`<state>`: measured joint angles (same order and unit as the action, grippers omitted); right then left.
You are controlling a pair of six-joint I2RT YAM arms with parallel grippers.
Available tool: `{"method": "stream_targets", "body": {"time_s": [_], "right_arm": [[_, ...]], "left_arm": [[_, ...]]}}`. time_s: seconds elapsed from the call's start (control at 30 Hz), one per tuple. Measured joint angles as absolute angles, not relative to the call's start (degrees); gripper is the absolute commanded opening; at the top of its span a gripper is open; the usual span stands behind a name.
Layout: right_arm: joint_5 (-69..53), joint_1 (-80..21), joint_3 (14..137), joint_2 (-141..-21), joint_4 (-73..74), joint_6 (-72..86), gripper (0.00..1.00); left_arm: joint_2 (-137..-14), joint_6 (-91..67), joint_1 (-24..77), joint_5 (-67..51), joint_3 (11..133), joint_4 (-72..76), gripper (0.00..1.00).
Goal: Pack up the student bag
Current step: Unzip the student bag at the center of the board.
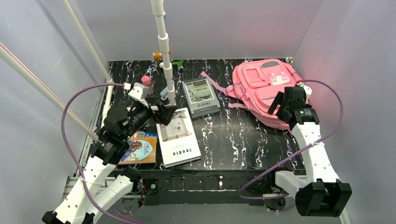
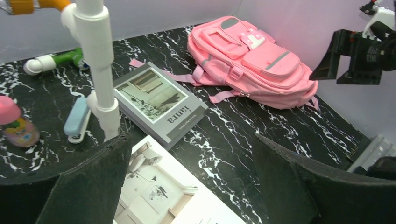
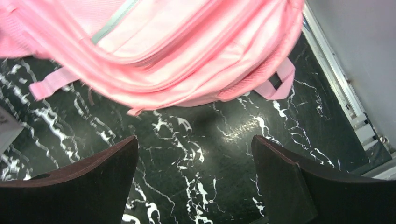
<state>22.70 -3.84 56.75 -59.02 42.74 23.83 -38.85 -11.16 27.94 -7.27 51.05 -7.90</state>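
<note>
Top external view puts the bag (image 1: pixel 261 88) at the far right of the table (image 1: pixel 233 140), lying flat with its white-patched front up and its straps trailing left. Every pocket looks zipped shut, though no zip pull can be made out. The right gripper (image 3: pixel 194 137) hangs just above the bag's near edge, jaws wide apart and holding nothing; its wrist view shows bare table between the fingers, with pink fabric just beyond.

Left of the bag lies a grey book (image 1: pixel 201 97), then a white book (image 1: pixel 177 137) nearer the arms, and a colourful book (image 1: pixel 140 148) partly under the left arm. The left gripper (image 2: pixel 192 136) is also spread open and empty, poised over the white book's far end, beside a white pole (image 1: pixel 163 46). A blue stapler (image 2: pixel 77 119) and a pink-capped bottle (image 2: pixel 16 123) sit further left.

Packing looks not yet begun: the step in hand is likely opening the bag. That calls for the right gripper to find and pinch a zip pull, probably while the left steadies the fabric.
</note>
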Motion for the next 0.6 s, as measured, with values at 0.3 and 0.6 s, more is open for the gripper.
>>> {"method": "stream_targets", "body": {"time_s": [0.3, 0.6], "right_arm": [[15.5, 13.1, 54.5, -66.7, 38.5, 25.6, 0.98], [7.5, 14.5, 52.8, -72.3, 31.4, 26.9, 0.98]], "left_arm": [[-40.8, -11.6, 29.5, -12.2, 51.1, -10.2, 0.99], [-45.1, -11.6, 31.1, -17.7, 51.5, -13.9, 0.99]]}}
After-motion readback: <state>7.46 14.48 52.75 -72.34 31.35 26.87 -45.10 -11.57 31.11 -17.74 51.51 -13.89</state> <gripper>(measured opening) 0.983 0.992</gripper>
